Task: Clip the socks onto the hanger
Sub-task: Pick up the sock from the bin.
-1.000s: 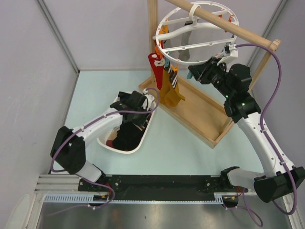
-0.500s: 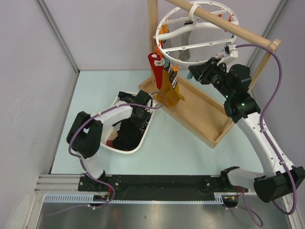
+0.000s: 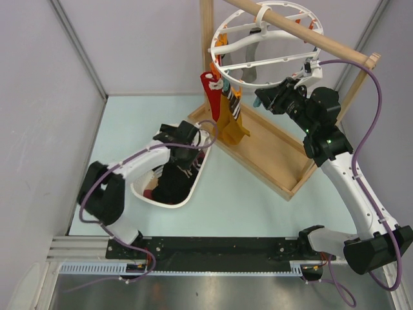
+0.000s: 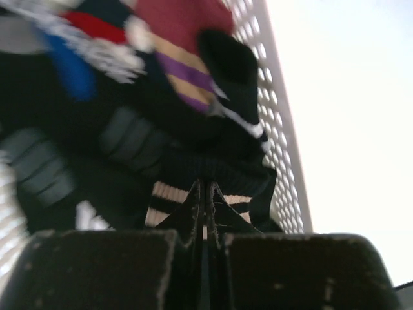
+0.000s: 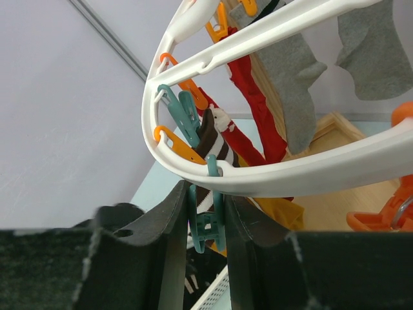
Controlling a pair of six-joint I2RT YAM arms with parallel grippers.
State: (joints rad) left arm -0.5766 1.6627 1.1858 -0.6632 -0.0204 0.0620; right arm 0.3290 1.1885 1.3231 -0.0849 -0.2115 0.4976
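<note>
Top external: hanger [image 3: 255, 64] hung on wooden rail [image 3: 303, 31], back right, above a wooden frame [image 3: 271, 152]. Red, striped and yellow hung socks [image 3: 229, 123] clipped along its left side. Right gripper [image 3: 261, 100] raised to the near rim of the hanger. Left gripper [image 3: 188, 163] lowered into white basket [image 3: 164, 199], on a dark pile [image 3: 169, 186] of socks.

Left wrist: left gripper [image 4: 205, 194] clenched on a fold of black sock [image 4: 213, 165] with cream stripes at the cuff. More of the pile [image 4: 181, 39] behind, one piece maroon with purple and yellow bands. Perforated basket [image 4: 277, 129] wall at the right.

Right wrist: right gripper [image 5: 206, 216] closed on teal clip [image 5: 208, 236] hanging under the hanger [image 5: 303, 169] rim, one finger touching each side. Hung socks [image 5: 258, 123] behind: red, brown-striped, yellow, and two grey ones farther right.
</note>
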